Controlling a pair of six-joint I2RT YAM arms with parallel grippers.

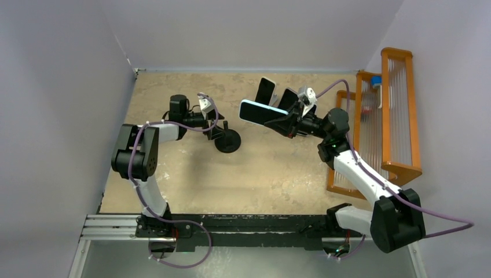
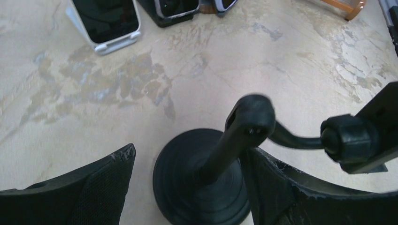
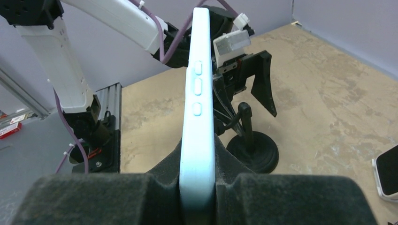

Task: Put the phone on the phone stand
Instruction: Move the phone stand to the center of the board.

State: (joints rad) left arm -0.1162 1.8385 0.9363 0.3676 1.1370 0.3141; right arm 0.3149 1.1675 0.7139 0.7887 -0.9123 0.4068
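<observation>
The tabletop (image 1: 278,174) below the left claw (image 1: 217,128) and the right claw (image 1: 284,121) is a flat tan board with a mottled, stone-like pattern, evenly lit. Plain pale grey-lilac walls enclose it: a back wall (image 1: 249,29) beyond both claws and a side wall (image 1: 52,116) outboard of the left claw. An orange wooden rack (image 1: 399,116) with clear slats stands outboard of the right claw, against the opposite wall (image 1: 451,87).

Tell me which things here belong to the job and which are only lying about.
Job: blue phone, held in the right claw; stand, inside the open left claw.
Lying about: white-cased phone; dark phone; orange rack.
</observation>
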